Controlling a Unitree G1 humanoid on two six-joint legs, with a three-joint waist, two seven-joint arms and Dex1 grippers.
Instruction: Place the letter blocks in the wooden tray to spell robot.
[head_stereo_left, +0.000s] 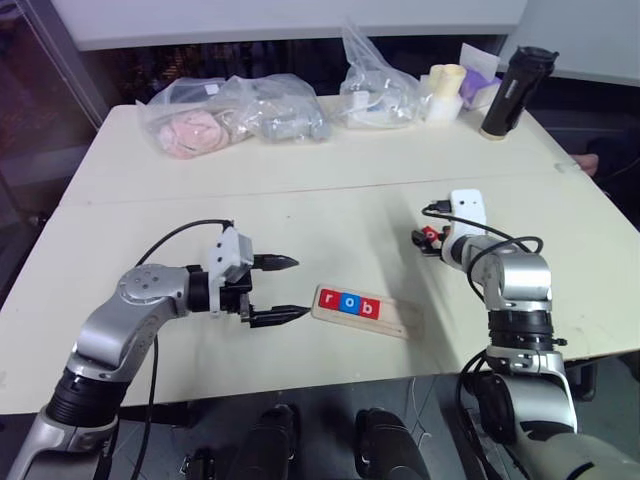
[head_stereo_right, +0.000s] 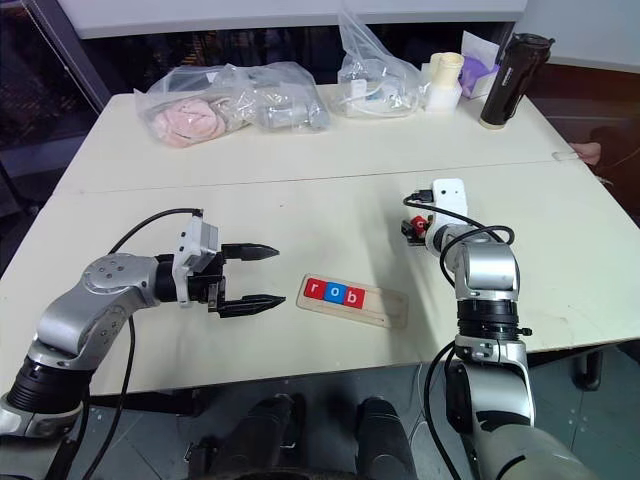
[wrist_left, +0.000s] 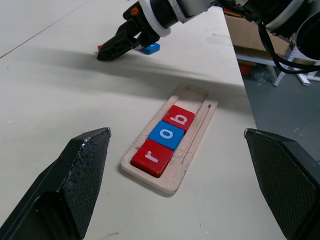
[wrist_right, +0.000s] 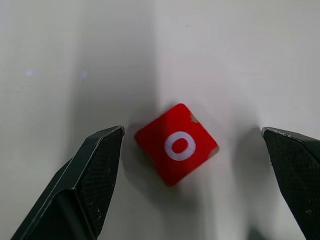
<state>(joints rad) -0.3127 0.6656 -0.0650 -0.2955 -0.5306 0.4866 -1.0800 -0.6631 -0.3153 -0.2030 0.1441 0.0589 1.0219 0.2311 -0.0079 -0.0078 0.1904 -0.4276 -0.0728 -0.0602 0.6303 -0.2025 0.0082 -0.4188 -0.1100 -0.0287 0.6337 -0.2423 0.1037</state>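
The wooden tray (head_stereo_left: 398, 320) lies near the table's front edge. Three letter blocks fill its left end: red r (head_stereo_left: 329, 298), blue o (head_stereo_left: 348, 303), red b (head_stereo_left: 368, 308). Its right end is bare. My left gripper (head_stereo_left: 300, 288) hovers open just left of the tray, pointing at it. Further right and farther back, my right gripper (head_stereo_left: 426, 240) points down at the table, open. In the right wrist view a red o block (wrist_right: 176, 144) lies flat on the table between its fingers, untouched. A blue block (wrist_left: 150, 48) lies beside that gripper.
Clear plastic bags (head_stereo_left: 235, 115) with soft items lie along the table's back. A second bag (head_stereo_left: 375, 85), white cups (head_stereo_left: 445, 92) and a black bottle (head_stereo_left: 515, 90) stand at the back right. A seam crosses the tabletop behind both grippers.
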